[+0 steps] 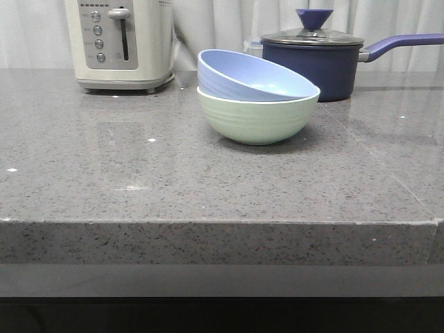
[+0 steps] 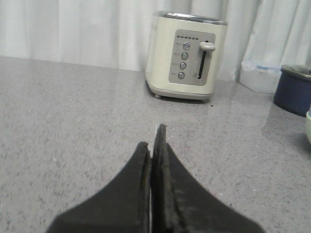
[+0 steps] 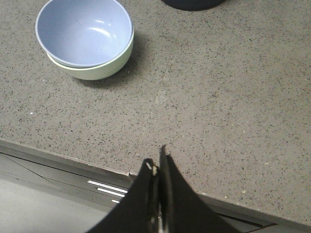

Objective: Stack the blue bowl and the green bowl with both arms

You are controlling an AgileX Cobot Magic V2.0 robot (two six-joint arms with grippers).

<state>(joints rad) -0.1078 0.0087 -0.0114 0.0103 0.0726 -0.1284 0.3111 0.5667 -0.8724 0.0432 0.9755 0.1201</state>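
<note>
While my two arms sit out of the front view, the blue bowl (image 1: 251,76) rests inside the green bowl (image 1: 258,118) on the grey speckled countertop (image 1: 139,187), just right of the middle of that view. It sits crooked in there: its rim stands high toward ten o'clock and dips down to the green rim toward three o'clock, so the opening tips to the right. The green bowl stands upright on the stone.

At about eleven o'clock from the bowls, near the back of the counter, stands a cream toaster (image 1: 123,43), well apart from them. At about one o'clock, just behind the stack, is a dark navy saucepan (image 1: 320,64) with a glass lid, its handle running off to the right.

My left gripper (image 2: 156,145) has its fingers pressed together with nothing between them, low over bare counter with the toaster ahead of it. My right gripper (image 3: 158,162) is likewise pressed together and holds nothing, hanging above the near edge of the counter, well apart from the stacked bowls, which its camera sees from above.
</note>
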